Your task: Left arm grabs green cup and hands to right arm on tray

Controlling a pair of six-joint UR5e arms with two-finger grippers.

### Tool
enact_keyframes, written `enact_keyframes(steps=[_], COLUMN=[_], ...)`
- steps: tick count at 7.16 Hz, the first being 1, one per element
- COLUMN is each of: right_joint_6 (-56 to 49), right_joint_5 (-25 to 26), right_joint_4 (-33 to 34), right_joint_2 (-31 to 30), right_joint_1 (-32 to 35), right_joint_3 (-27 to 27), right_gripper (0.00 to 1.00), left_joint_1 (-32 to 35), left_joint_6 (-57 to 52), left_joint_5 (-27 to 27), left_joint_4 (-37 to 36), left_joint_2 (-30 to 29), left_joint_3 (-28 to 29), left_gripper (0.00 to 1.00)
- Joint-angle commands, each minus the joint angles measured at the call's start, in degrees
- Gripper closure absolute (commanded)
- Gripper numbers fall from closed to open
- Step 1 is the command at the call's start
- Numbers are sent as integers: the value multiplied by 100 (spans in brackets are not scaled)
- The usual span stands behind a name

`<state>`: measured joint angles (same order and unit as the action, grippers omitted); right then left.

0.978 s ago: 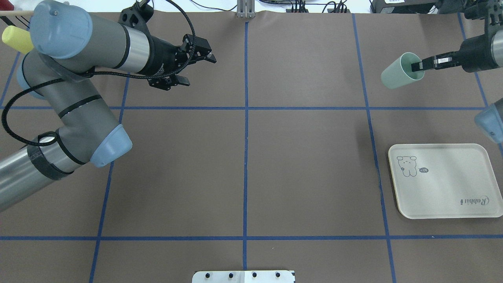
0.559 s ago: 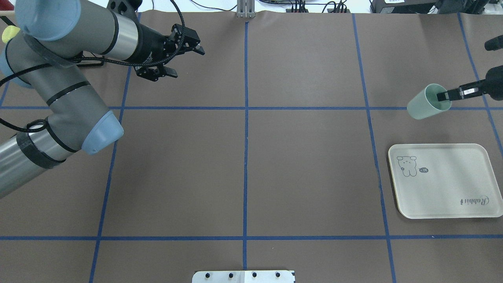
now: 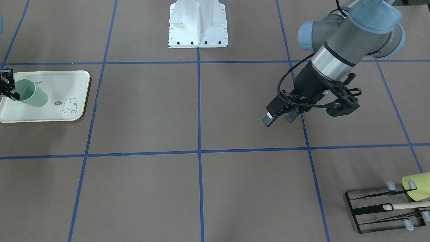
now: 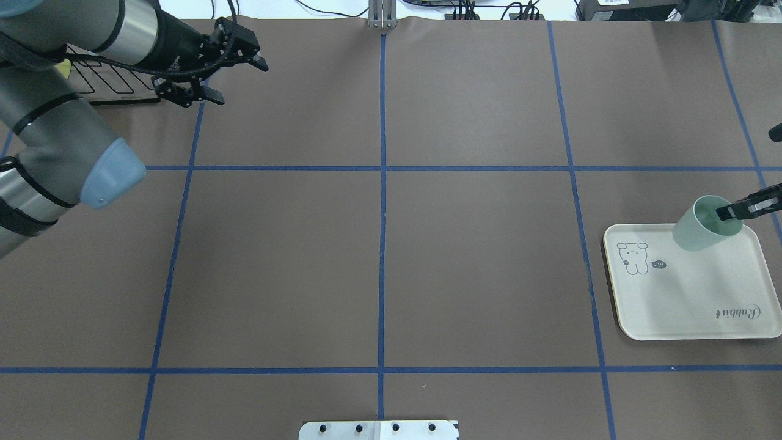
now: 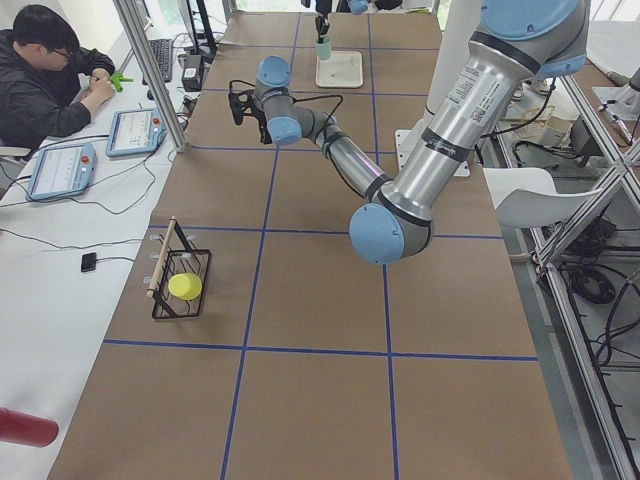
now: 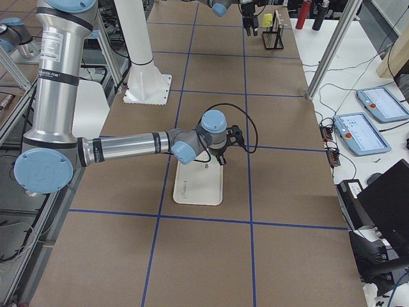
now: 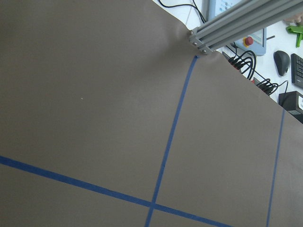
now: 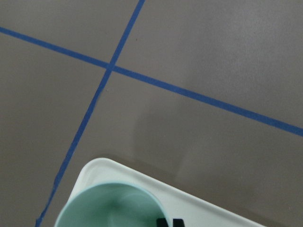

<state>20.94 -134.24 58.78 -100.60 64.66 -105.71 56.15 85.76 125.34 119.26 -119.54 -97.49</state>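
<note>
The pale mint-green cup (image 4: 702, 227) hangs tilted over the far edge of the cream Rabbit tray (image 4: 690, 293). My right gripper (image 4: 730, 213) is shut on its rim, one finger inside and one outside. I cannot tell whether the cup touches the tray. The front view shows the same cup (image 3: 32, 94), gripper (image 3: 13, 95) and tray (image 3: 50, 111). The right wrist view shows the cup's mouth (image 8: 111, 210) above the tray's edge (image 8: 142, 175). My left gripper (image 4: 241, 82) is open and empty at the far left of the table, as the front view (image 3: 278, 120) also shows.
A black wire rack (image 3: 383, 208) with a yellow-green cup (image 3: 416, 186) and a wooden stick stands at the far left corner, close behind my left gripper. The robot's white base (image 3: 198, 23) is at the near middle edge. A person sits beyond the table (image 5: 45, 75).
My right gripper has carried the green cup toward the robot and down, from over the far right square to over the tray's far edge. My left arm has drawn back to the far left, still open.
</note>
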Motion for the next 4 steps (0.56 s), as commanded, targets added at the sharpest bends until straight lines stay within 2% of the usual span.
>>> enact_keyframes(steps=[1, 3, 4], right_joint_6=[-37, -46, -90], right_joint_5=[240, 617, 619], right_joint_4=[124, 187, 187], right_joint_2=[-153, -267, -276], right_joint_1=[-400, -595, -613], right_joint_3=[-11, -11, 6], right_gripper=[100, 100, 100], left_joint_1=[386, 580, 651], left_joint_6=[-647, -1216, -1341], left_joint_5=[324, 368, 377], left_joint_4=[-52, -52, -52], left_joint_2=[596, 1045, 1160], left_joint_3=[-182, -323, -341], left_gripper=[0, 0, 0])
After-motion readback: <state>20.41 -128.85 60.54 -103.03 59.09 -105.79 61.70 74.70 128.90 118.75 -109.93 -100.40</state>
